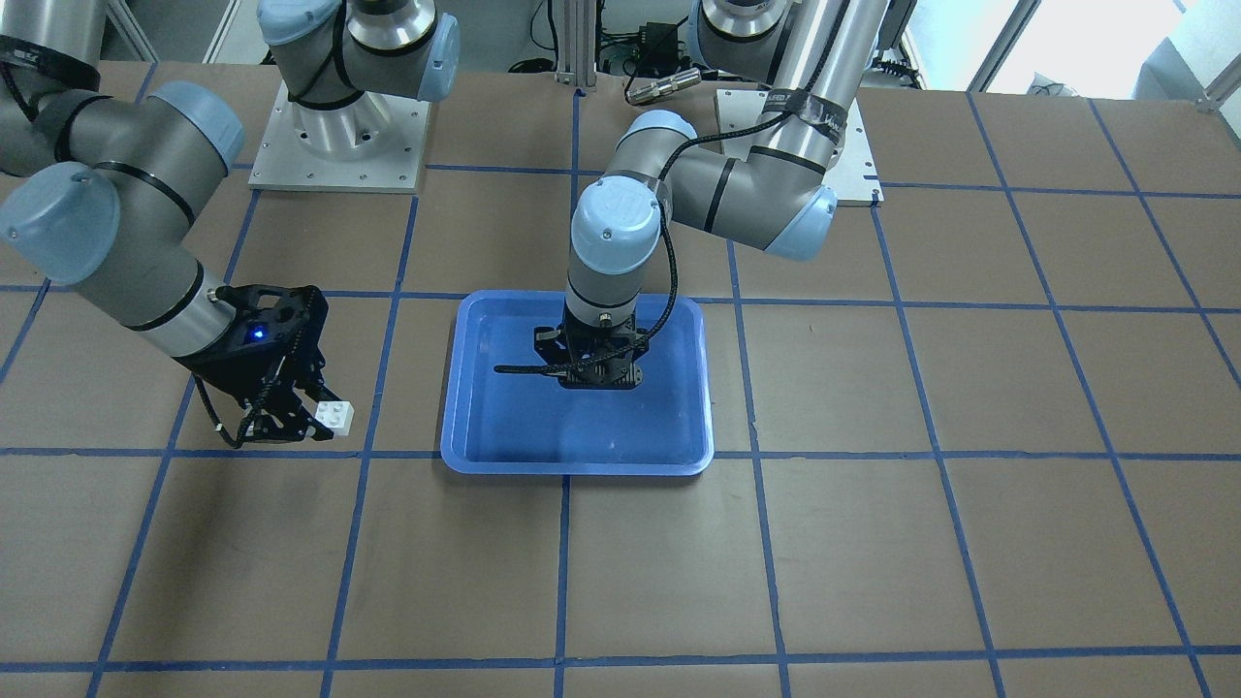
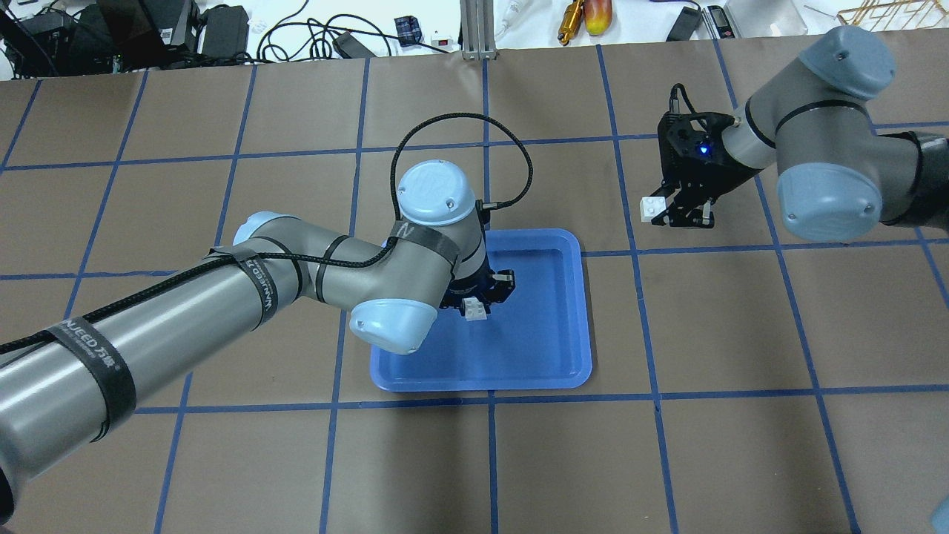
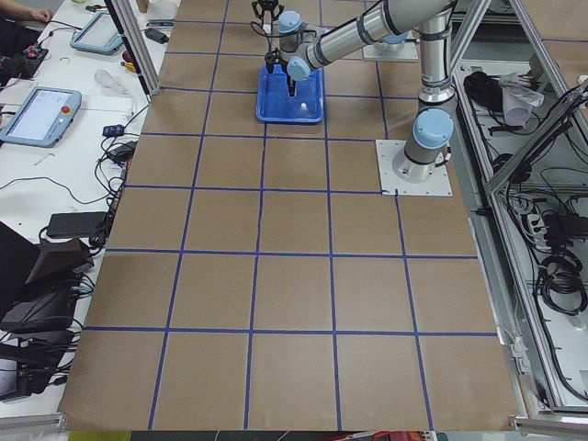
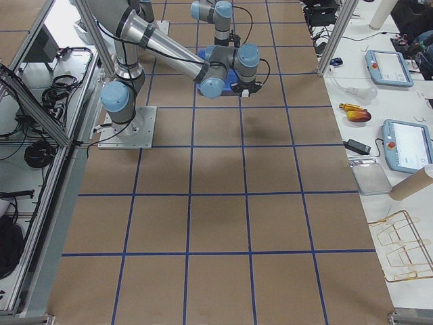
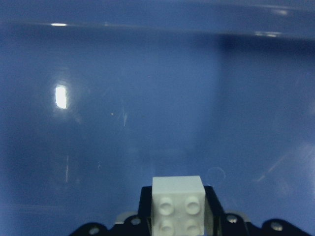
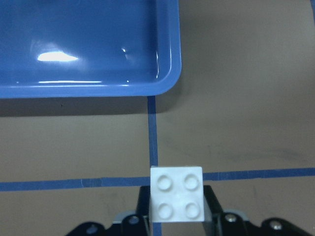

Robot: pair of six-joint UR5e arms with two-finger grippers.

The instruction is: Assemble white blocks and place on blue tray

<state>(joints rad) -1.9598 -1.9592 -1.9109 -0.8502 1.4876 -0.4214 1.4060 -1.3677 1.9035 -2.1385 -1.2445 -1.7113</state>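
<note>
The blue tray (image 2: 549, 348) lies at the table's middle; it also shows in the front view (image 1: 504, 427). My left gripper (image 2: 478, 300) points down over the tray's floor and is shut on a white block (image 2: 475, 308). The left wrist view shows this block (image 5: 178, 204) studs-up between the fingers, above the blue floor (image 5: 147, 98). My right gripper (image 2: 671, 211) is off the tray, to its far right above the table, shut on a second white block (image 2: 652, 209). The right wrist view shows that block (image 6: 177, 199) and the tray's corner (image 6: 167, 78) ahead of it.
The brown table top (image 2: 741, 334) carries a grid of blue tape lines. The arm base plates (image 1: 339, 145) stand at the robot's side. Cables and tools (image 2: 296, 30) lie beyond the table's far edge.
</note>
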